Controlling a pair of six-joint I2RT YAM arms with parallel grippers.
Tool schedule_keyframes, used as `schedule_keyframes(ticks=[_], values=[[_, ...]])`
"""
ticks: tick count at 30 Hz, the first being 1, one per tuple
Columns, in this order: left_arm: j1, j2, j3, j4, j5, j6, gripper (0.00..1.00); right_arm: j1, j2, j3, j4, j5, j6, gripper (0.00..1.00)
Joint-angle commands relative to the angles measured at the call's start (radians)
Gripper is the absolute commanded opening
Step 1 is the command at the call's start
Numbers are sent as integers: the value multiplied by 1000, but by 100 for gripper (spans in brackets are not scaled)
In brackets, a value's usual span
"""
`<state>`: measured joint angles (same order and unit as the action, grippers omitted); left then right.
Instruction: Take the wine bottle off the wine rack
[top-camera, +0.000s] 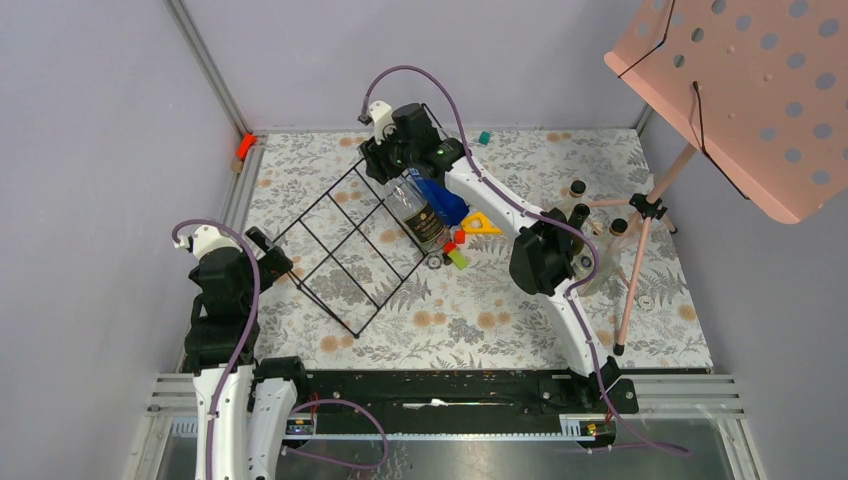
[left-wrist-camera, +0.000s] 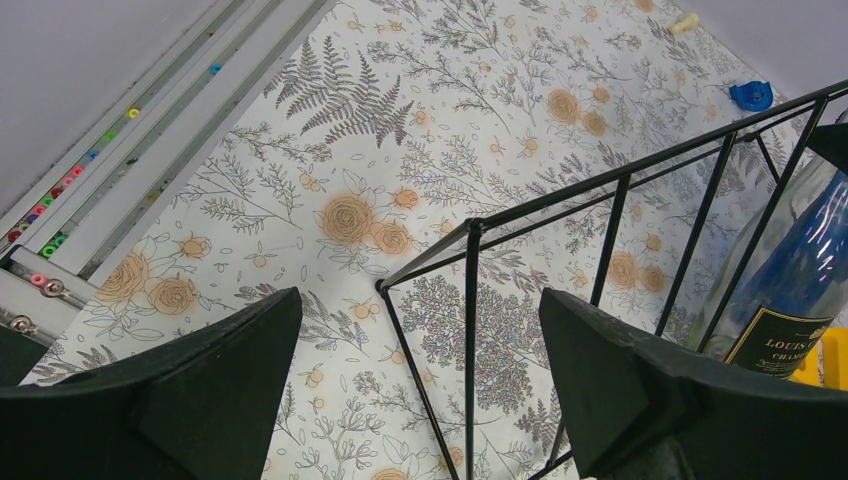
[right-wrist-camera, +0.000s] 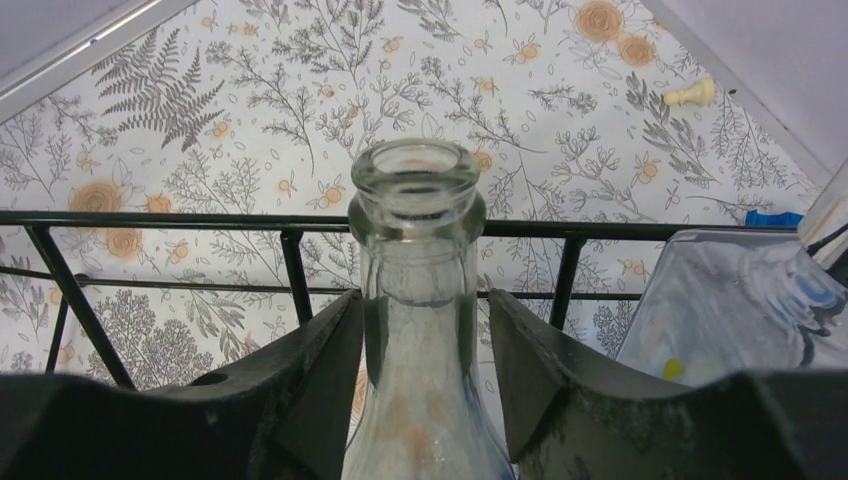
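at the far right edge of the wine rack (top-camera: 345, 250) the wine bottle (top-camera: 422, 215) stands upright, its open mouth at the top and its dark-labelled base at the bottom. we see clear glass with a gold-lettered label. from overhead we cannot tell whether it rests on the wires or on the floral tablecloth (top-camera: 500, 320) beside them.

our right gripper (top-camera: 400, 165) is at the bottle's neck. in the right wrist view its two black fingers (right-wrist-camera: 300, 390) flank the glass just below the lip, one on each side, with a black rack bar crossing behind the neck. the fingers sit so close to the glass that we cannot tell whether they are pressing it or only bracketing it.

our left gripper (left-wrist-camera: 420, 350) hangs above the rack's near left corner with its jaws spread wide and nothing between them but wire and cloth.

a yellow triangle (top-camera: 481, 223) lies just right of the bottle, and the pink perforated music stand (top-camera: 740, 90) stands at the table's right side, well apart from the rack.
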<state>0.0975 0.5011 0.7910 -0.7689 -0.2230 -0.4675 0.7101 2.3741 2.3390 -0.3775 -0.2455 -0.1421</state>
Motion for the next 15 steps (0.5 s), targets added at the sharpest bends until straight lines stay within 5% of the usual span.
schedule_keyframes(ticks=[1, 7, 15], values=[[5, 0, 5, 39, 8, 13, 99, 12, 4, 45, 66, 10, -16, 52], [6, -4, 5, 39, 7, 14, 99, 18, -29, 21, 89, 13, -9, 25], [5, -8, 6, 37, 4, 12, 99, 17, -148, -109, 150, 15, -18, 5]])
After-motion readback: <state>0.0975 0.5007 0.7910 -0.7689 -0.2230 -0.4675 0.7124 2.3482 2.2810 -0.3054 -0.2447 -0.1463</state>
